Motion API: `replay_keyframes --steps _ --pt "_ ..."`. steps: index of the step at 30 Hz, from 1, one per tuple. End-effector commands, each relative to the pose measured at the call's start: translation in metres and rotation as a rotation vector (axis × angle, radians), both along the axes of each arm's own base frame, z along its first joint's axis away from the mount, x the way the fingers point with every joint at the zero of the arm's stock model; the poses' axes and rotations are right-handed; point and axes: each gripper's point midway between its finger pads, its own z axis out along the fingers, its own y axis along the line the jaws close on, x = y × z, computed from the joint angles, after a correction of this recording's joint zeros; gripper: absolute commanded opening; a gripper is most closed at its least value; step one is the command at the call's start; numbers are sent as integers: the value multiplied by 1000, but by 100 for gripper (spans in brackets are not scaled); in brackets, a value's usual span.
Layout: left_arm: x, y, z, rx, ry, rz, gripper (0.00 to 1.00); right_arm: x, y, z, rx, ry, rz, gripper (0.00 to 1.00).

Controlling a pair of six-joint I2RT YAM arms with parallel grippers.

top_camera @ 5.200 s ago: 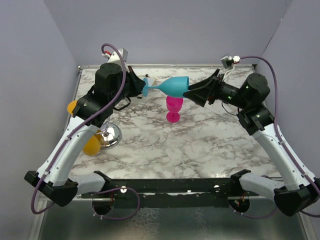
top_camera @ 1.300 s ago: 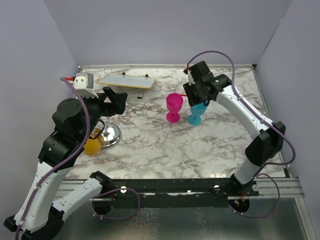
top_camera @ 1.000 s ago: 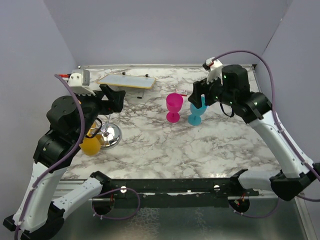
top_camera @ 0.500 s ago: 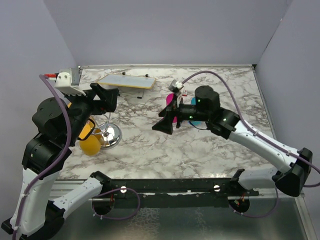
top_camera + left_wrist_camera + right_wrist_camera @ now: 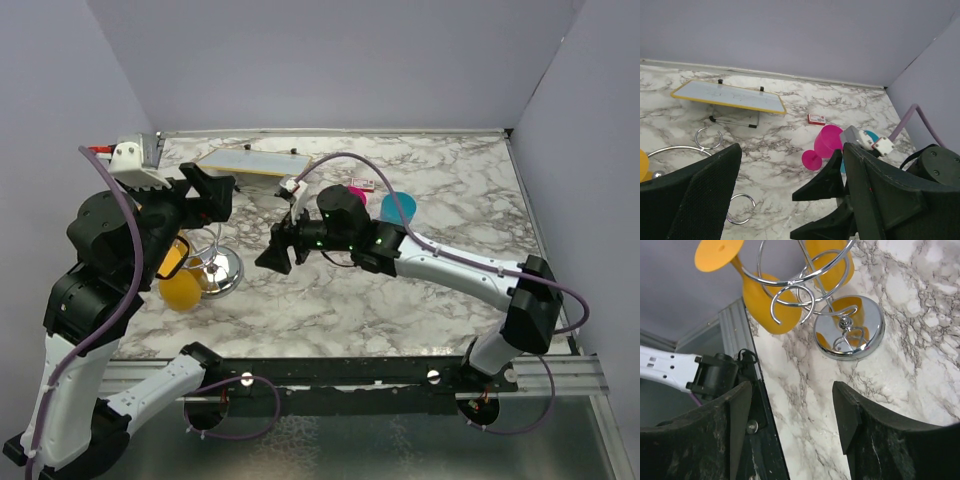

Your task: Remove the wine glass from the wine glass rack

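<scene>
Left wall (image 5: 60,100) closes off the 9 o'clock side.

Left gripper (image 5: 205,192) hangs high at the rack's 12 o'clock, pincer released, nothing in it. My read is that it's on standby and not working the rack. Its camera looks over the marble toward 1 o'clock, with the pink and blue glasses in view.

Wine glass rack (image 5: 218,270) sits at 8 o'clock on the table (image 5: 330,310), close to the left edge. The orange wine glass (image 5: 772,305) hangs upside down, foot caught in a wire loop on the rack's outer side. Its bowl hangs over the marble, inside the table edge. A second orange glass (image 5: 832,262) hangs beside it. So the task item is not off yet.

Right gripper (image 5: 278,250) comes in from 3 o'clock aimed at the rack, pincer released and empty. It is near the chrome base but not touching. Looks like the approach stage, lining up on a stem.

Room:
- There is bare marble between the right gripper and the rack, so a straight run-in looks fine.
- The wire loops overlap, so the foot likely has to slide out through a loop's open side. I can't tell which way that side faces.
- Wall and rail are near on the outer side, and the left arm overhead limits a straight lift.

Pink glass (image 5: 829,141) and blue glass (image 5: 398,208) stand upright at 1 o'clock, just behind the right forearm, so they're a sweep risk on the way out. Whiteboard (image 5: 250,161) at 11 o'clock is well apart.
</scene>
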Motion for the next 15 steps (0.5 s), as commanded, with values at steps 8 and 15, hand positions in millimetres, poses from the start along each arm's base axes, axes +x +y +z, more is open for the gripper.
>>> replay_keyframes --steps 8,15 --pt "0 9 5 17 -23 37 85 21 59 -1 -17 -95 -82 47" --pt "-3 2 -4 -17 -30 -4 85 30 72 -13 -89 -155 -136 36"
